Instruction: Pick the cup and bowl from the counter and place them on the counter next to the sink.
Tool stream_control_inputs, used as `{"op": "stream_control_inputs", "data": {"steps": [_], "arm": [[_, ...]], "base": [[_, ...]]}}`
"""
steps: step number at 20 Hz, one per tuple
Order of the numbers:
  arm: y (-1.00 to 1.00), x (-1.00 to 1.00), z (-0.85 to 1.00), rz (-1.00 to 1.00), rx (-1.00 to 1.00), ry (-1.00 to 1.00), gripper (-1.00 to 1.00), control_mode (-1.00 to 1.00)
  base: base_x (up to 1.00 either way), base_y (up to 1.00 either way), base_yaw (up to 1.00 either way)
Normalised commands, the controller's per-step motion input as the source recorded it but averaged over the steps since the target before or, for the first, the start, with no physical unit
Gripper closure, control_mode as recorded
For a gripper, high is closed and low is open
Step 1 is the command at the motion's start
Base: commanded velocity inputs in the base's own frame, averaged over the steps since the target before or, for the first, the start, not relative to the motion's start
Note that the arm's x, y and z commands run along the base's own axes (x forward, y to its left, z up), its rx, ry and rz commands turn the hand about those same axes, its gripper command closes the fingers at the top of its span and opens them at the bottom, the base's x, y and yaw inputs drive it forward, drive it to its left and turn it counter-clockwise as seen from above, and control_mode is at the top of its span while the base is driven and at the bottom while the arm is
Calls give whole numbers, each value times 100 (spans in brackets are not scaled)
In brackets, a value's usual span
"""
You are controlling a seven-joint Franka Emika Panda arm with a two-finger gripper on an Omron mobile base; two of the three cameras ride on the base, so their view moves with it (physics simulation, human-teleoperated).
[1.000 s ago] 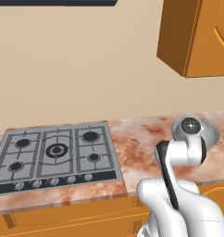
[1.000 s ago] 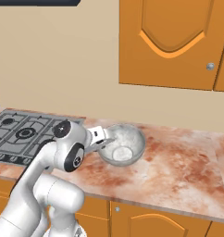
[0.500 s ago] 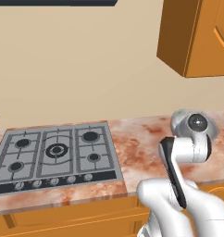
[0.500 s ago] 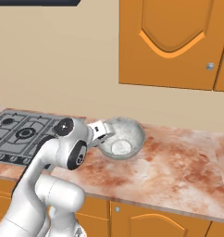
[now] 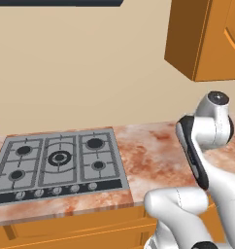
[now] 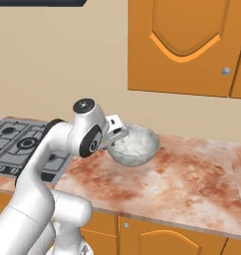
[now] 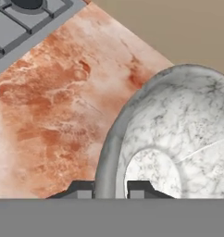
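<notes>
Hidden or cut off, for your check:
- Bowl (image 6: 131, 145): in the right base view the arm covers its near-left rim; in the hand view its right side and base run past the picture's edges.
- Gripper (image 7: 110, 190): you see just the two dark fingertips, either side of the bowl's rim.
- Stove (image 5: 56, 161): in the hand view only one corner shows.
- Counter (image 6: 192, 179): cut at the right edge.

No text, label, brand or number can be read anywhere.
</notes>
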Motion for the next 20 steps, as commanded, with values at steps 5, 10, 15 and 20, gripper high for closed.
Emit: {"op": "stream_control_inputs", "data": {"steps": [5,10,15,20], "arm": [[0,-50,1,0,0,17,100,-100],[0,-51,-20,0,0,-9,100,-100],[1,-72,-5,1,0,-19,100,-100],[9,-73,1,1,0,-20,100,-100]], "base": [[0,0,0],[0,0,0],[0,0,0],[0,0,0]]}}
